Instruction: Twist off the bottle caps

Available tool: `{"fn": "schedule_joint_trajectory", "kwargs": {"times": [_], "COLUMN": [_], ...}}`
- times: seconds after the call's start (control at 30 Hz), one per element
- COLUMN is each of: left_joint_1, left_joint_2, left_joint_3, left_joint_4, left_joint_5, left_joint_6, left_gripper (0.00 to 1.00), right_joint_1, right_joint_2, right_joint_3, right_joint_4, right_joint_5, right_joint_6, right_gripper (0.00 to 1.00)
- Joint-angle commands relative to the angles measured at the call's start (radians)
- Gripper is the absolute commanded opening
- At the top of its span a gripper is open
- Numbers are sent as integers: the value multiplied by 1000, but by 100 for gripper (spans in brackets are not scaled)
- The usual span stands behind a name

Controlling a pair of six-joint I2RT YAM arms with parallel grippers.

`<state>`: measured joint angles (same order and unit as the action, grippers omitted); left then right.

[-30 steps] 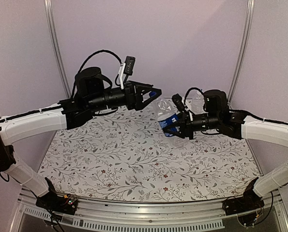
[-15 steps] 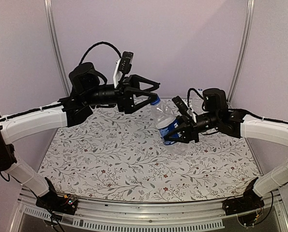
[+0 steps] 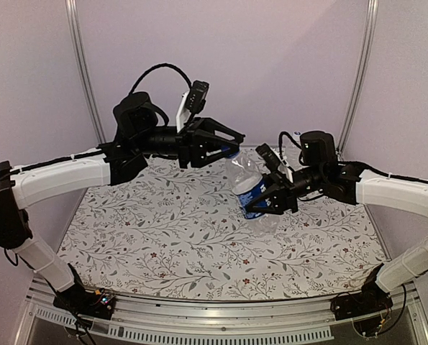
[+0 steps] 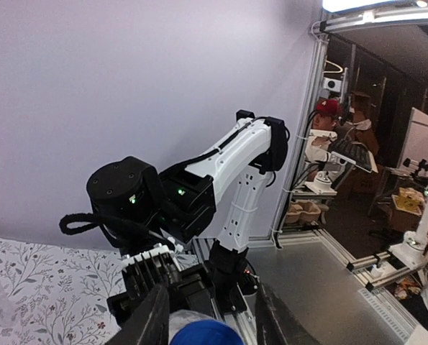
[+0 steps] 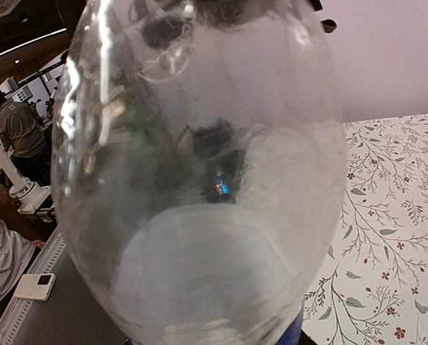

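the bottle (image 3: 244, 175) hangs in the air over the cloth (image 3: 163, 237), about 1 o'clock from the table's middle, clear of the surface. it is tilted, with its neck toward 11 o'clock and its base toward 5 o'clock. a blue label (image 3: 251, 195) rings its lower body.

the right gripper (image 3: 261, 203) comes in from 3 o'clock and is clamped on the bottle at the label, one finger on each side. in the right wrist view the clear body fills nearly the whole frame, with a sliver of blue at the bottom edge and the cloth at 3 o'clock.

the cap (image 3: 232, 152), solid blue, sits on the neck at the bottle's upper end. the left gripper (image 3: 233, 146) reaches in from 9 o'clock, and its jaws stand on either side of the cap. in the left wrist view the cap is at 6 o'clock, right at the bottom edge. it lies between the two dark fingers (image 4: 155, 318), the left one touching or almost touching it and the other just beside it. the jaws are parted about as wide as the cap, but i cannot tell whether they are pressing on it.

beyond the fingers, the left wrist view looks across at the right arm (image 4: 235, 172), black at the wrist and white further back.
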<state>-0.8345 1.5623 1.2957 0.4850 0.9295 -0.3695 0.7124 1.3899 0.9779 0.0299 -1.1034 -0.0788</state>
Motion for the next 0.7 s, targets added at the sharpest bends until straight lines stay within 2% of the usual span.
{"fn": "schedule_joint_trajectory", "kwargs": {"times": [0.0,0.2,0.33,0.5,0.67], "left_joint_1": [9,11,10,5,-56], "left_joint_2": [14,1,-32,-95,-127], "left_joint_3": [18,-4,-41,-75,-23], "left_joint_4": [20,26,18,-39,-269], "left_joint_5": [25,-10,-99,-381,-845], "left_joint_6": [-3,-18,-31,-75,-120], "left_gripper": [35,7,0,0,0], "right_joint_1": [-2,-3,-2,-3,-2], "right_joint_2": [14,17,1,-6,-3], "right_joint_3": [37,36,39,64,97], "right_joint_4": [14,1,-21,-79,-108], "right_joint_5": [-14,70,206,409,602], "right_joint_6": [2,-2,2,-5,-6], "right_gripper": [35,34,34,35,36]}}
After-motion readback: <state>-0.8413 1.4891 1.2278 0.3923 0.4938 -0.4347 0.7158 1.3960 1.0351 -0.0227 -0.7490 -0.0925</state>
